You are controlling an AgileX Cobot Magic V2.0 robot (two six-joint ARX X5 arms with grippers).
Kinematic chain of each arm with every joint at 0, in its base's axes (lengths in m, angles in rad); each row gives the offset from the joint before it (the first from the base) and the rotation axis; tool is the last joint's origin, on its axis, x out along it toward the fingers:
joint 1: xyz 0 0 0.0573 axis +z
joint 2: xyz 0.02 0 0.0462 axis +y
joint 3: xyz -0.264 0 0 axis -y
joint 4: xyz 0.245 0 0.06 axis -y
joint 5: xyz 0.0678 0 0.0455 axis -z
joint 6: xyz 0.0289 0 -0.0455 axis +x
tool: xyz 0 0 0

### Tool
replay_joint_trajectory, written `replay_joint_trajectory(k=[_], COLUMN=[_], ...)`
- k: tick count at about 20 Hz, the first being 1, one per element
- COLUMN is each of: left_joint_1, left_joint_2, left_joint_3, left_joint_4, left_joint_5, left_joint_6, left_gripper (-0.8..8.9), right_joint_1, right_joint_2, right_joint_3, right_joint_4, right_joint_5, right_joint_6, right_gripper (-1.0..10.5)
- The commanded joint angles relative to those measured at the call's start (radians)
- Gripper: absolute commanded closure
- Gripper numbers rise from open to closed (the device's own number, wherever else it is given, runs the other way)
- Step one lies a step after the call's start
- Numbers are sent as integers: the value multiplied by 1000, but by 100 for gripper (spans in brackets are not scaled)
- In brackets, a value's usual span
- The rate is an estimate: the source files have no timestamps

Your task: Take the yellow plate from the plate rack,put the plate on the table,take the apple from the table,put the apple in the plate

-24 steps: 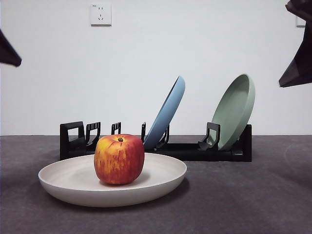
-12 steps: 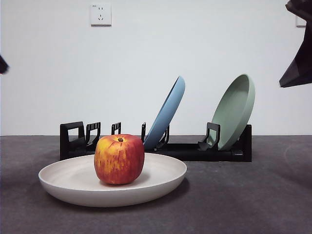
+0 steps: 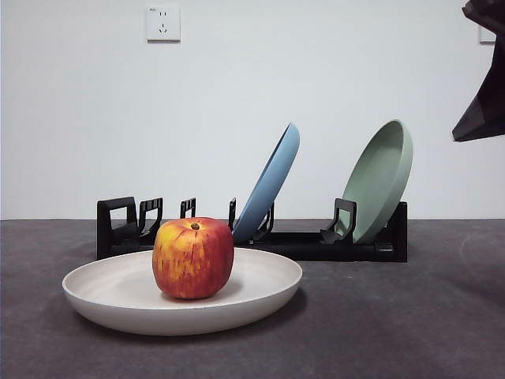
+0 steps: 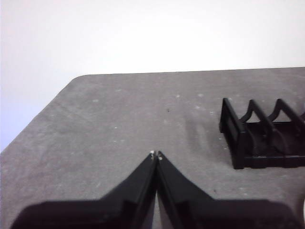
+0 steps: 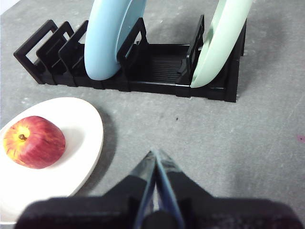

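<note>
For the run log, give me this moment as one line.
apple: in plate | plate: on table | left gripper: shut, empty | right gripper: shut, empty

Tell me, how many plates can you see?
3. The yellow plate lies flat on the table with the apple in it. The blue plate and the green plate lean in the plate rack behind. None looks hidden.
</note>
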Motion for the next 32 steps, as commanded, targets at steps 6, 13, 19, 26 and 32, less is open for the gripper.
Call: replay_joint_trajectory(k=[6,13,19,26,32], left_joint_1=[31,31,31,31,31], left_joint_2=[-92,-151,-150,-150,-150], left_joint_3=[-190,-246,-246,-246,-246], left_joint_4=[77,51,56,56,56], left_joint_5=[57,56,75,75,75], left_joint_6=[-19,-37,-39,-39,-39], left_gripper=[814,814,814,814,814], right_joint_1=[1,1,1,1,1], right_joint_2=[-2,-2,-2,-2,-2], right_joint_3=[-5,-5,-5,-5,-5], right_joint_4=[8,7,7,7,5], right_joint_5=[0,0,0,0,0], right_joint_6=[10,9,9,10,-4], right_gripper=[946,946,946,946,946])
